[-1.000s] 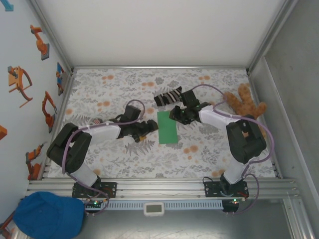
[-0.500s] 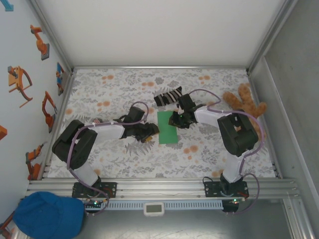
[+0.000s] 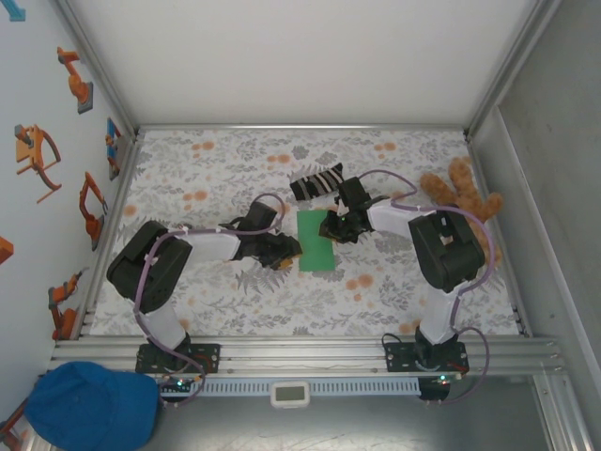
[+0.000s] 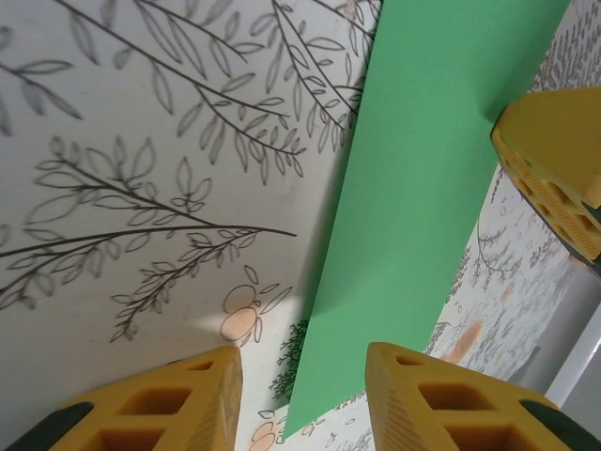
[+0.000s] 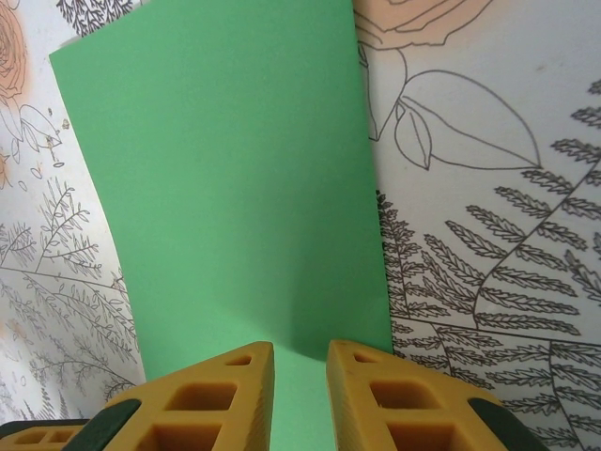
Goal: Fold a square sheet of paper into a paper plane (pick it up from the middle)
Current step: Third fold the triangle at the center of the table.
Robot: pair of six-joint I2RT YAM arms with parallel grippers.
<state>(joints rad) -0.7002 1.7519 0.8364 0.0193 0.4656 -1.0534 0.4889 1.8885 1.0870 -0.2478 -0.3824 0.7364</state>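
Observation:
The square sheet of paper (image 3: pixel 316 242) is bright green and lies on the flowered tablecloth at the table's middle, showing a flat rectangular outline. My left gripper (image 3: pixel 287 254) sits at its lower left edge. In the left wrist view the sheet (image 4: pixel 423 160) rises slightly, its near corner between my left gripper's (image 4: pixel 302 352) parted yellow fingers. My right gripper (image 3: pixel 326 226) rests over the sheet's upper right part. The right wrist view shows the sheet (image 5: pixel 235 188) under my right gripper (image 5: pixel 300 346), with a narrow gap between the fingers. The paper plane is out of view.
A black-and-white striped sock (image 3: pixel 316 181) lies just behind the sheet. A brown teddy bear (image 3: pixel 462 195) sits at the right edge. A blue cap (image 3: pixel 89 406) lies off the table at the front left. The right gripper's yellow finger (image 4: pixel 549 160) stands over the paper.
My left gripper has slid right to the sheet's left edge and its jaws have narrowed. My right gripper has lowered onto the sheet.

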